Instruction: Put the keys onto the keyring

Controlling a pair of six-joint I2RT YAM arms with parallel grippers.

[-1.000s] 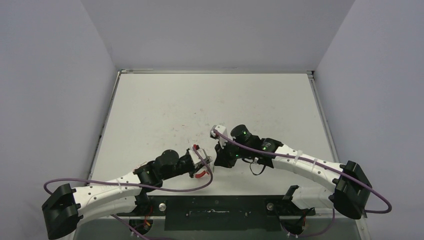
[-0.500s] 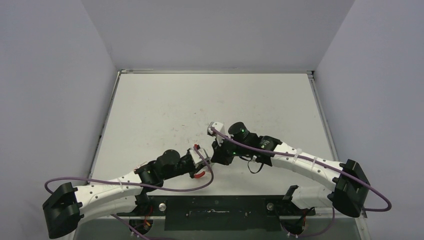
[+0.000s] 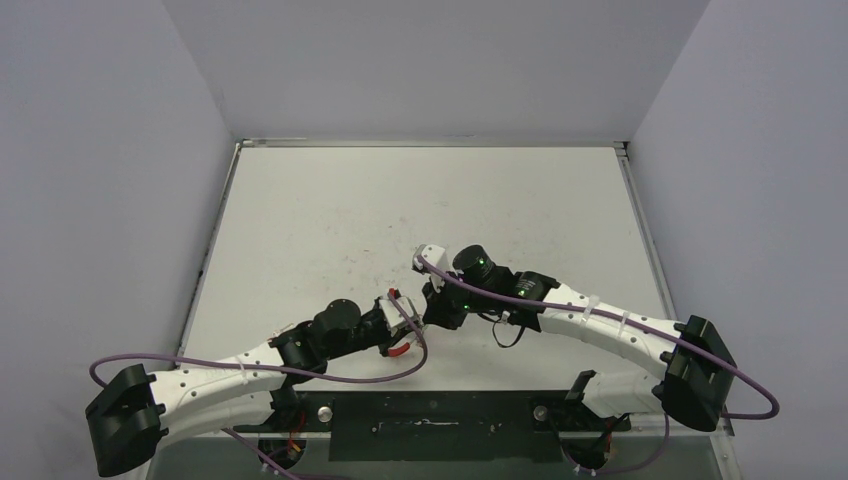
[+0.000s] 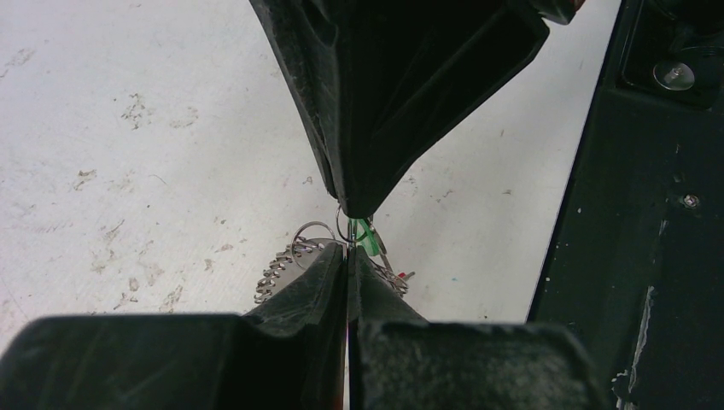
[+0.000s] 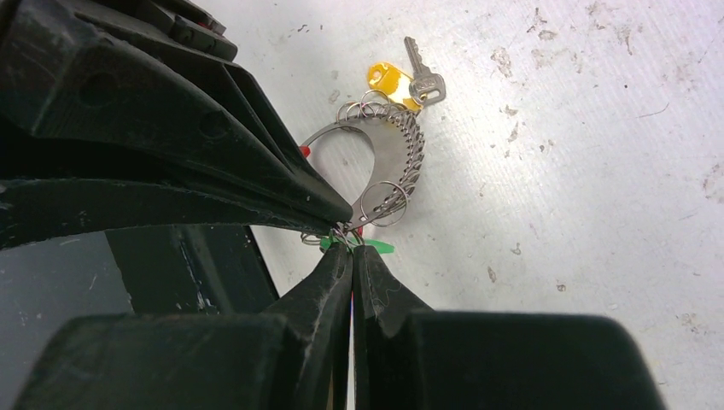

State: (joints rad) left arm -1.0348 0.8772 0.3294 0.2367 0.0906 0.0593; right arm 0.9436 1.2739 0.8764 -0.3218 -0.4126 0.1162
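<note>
My left gripper (image 4: 348, 249) and right gripper (image 5: 352, 249) meet tip to tip low over the table (image 3: 420, 200), both shut. The keyring (image 5: 388, 162) is a silvery crescent strung with several small rings, with a red piece (image 5: 305, 151) on its rim. It hangs from the left fingertips, and its coiled edge (image 4: 277, 266) shows beside them. A green tag (image 5: 376, 247) with its small ring sits right at the right fingertips; its key is hidden. A silver key (image 5: 424, 84) with a yellow tag hangs at the ring's far end. In the top view the left gripper (image 3: 410, 328) and right gripper (image 3: 430, 318) cover the keyring.
The black base plate (image 3: 430, 425) (image 4: 649, 256) runs along the near edge, close to both grippers. Grey walls enclose the scuffed white table on three sides. A purple cable (image 3: 380, 378) loops under the left wrist.
The right arm has edged left, bringing its gripper closer against the left one. The left arm has held still, and both grippers have stayed shut.
</note>
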